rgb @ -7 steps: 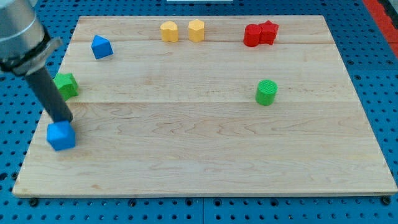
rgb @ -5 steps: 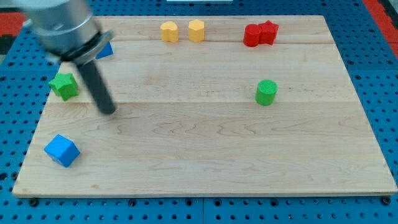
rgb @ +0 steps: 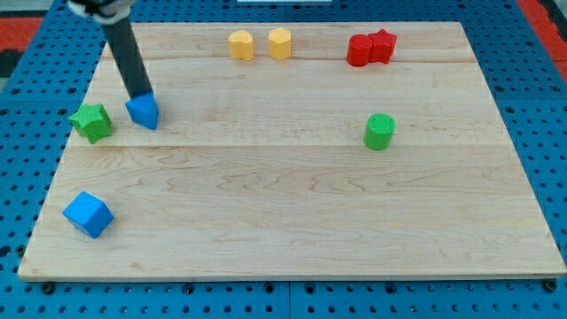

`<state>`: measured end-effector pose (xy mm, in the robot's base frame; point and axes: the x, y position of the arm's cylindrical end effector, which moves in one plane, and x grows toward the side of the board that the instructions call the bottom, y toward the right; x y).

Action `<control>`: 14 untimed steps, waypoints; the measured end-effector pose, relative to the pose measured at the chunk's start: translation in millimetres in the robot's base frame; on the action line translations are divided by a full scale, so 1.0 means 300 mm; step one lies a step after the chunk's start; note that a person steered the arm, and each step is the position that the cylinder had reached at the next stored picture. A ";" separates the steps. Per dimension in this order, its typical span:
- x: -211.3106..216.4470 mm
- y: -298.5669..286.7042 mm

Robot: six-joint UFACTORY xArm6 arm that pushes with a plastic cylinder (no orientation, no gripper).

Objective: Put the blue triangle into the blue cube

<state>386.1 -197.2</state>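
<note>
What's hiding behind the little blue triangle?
Just behind the blue triangle, toward the view's top, stands my tip, touching its back edge. The rod covers a strip of the wooden board behind it; nothing else shows there.

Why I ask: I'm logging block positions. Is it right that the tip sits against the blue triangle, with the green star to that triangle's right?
Not quite. In the camera view my tip is at the blue triangle, but the green star lies to the triangle's left, not its right.
</note>
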 end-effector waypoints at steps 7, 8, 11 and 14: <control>0.356 0.133; 0.246 0.114; 0.337 -0.007; 0.119 -0.094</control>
